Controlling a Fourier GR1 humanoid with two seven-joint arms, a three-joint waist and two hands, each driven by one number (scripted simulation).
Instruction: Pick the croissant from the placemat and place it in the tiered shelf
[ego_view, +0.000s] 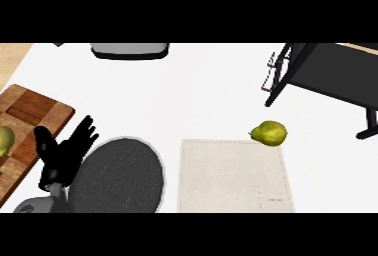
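A beige placemat lies flat at the lower middle of the white counter. On its far right corner rests a rounded yellow-green item that looks like a pear, partly over the mat's edge. The black tiered shelf stands at the upper right, its legs on the counter. My left hand shows at the lower left, fingers straight and pointing up, holding nothing, far from the mat. The right hand is out of view.
A dark grey oval plate lies between my left hand and the placemat. A wooden cutting board at the left edge carries a green fruit. A grey object sits at the counter's far edge.
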